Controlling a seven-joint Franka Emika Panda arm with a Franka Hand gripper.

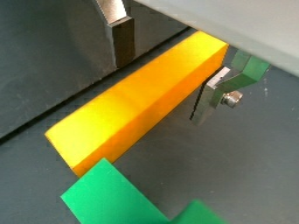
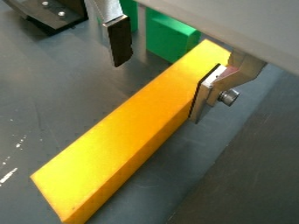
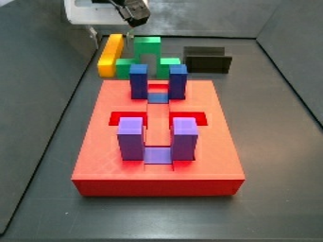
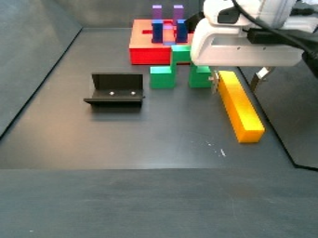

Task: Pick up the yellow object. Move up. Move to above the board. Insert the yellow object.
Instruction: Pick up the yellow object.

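Gripper (image 2: 163, 66) spread open above the middle of the yellow bar (image 2: 128, 144), which lies flat on the dark floor (image 4: 137, 139).

In both wrist views one finger (image 1: 121, 39) is seen on one side of the yellow bar (image 1: 135, 101) and the other finger (image 2: 211, 92) just beside its opposite face; the pads do not touch it. A green block (image 1: 117, 199) lies at the bar's end, close by. In a side view the bar (image 4: 239, 107) is seen beside the green pieces (image 4: 162, 77), near the red board (image 4: 159, 42) with its blue and purple blocks (image 3: 139, 80); the fixture (image 4: 114, 91) stands apart.
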